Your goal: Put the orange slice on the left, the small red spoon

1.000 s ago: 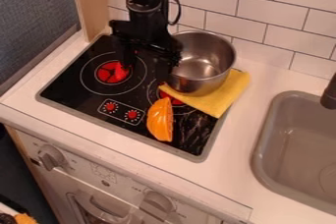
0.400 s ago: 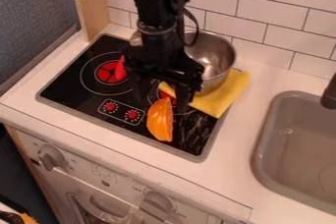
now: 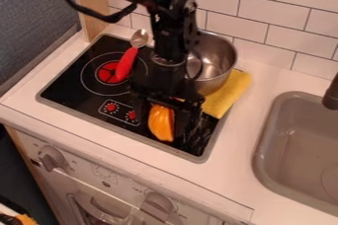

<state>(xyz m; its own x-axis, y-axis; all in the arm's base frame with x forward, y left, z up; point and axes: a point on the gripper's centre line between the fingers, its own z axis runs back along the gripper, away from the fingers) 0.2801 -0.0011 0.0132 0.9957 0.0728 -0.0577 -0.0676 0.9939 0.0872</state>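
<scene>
Arm slanting down from top, pincer spread.

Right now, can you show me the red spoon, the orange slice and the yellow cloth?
Red spoon (image 3: 125, 64), camera view: on its handle.
Orange slice (image 3: 161, 123), camera view: on its middle.
Yellow cloth (image 3: 226, 94), camera view: on its flat top.

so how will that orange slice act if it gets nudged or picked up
The orange slice has a crisp, unsagging wedge shape, so it's probably fairly stiff when squeezed. Its curved side could make it rock or roll if nudged, and the shiny black stovetop under it may let it slide.
</scene>
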